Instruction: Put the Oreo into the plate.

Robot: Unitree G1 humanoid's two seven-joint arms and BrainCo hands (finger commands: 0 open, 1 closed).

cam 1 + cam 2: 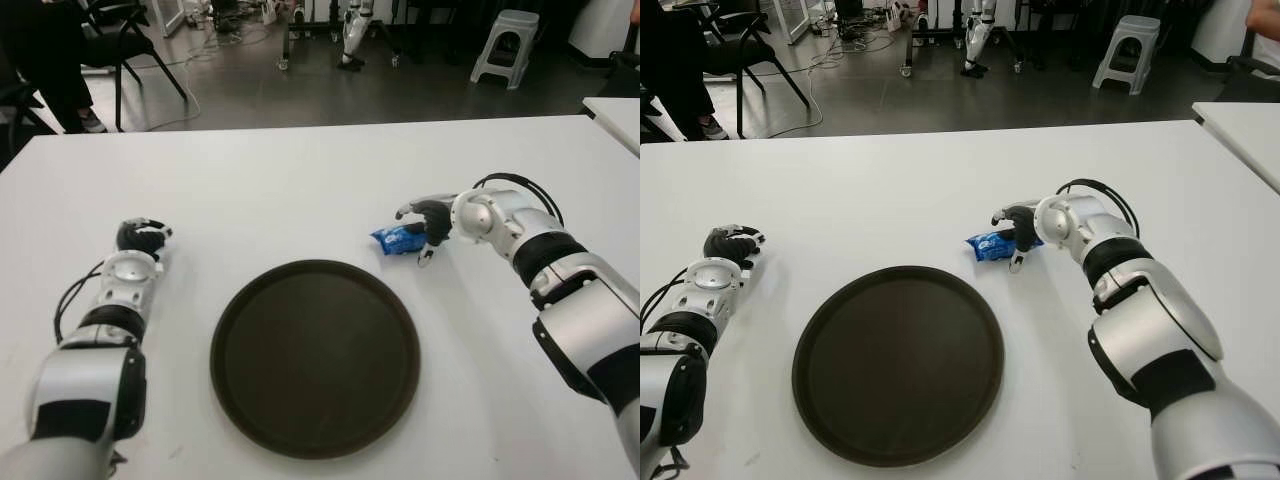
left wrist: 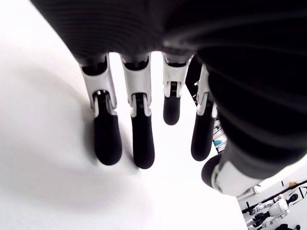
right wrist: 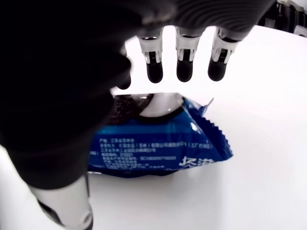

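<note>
Right hand (image 1: 428, 228) poised over the Oreo (image 3: 158, 143) just beyond the plate (image 1: 315, 357), fingers (image 3: 184, 67) spread for grasping; left hand (image 1: 140, 240), fingers released, beside the plate.

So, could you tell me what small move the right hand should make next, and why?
Probably close the fingers on the Oreo packet. The right hand sits over the blue packet with fingers spread, not gripping it, and the packet lies on the white table just beyond the plate rim. The left hand shows left of the plate, holding nothing.
</note>
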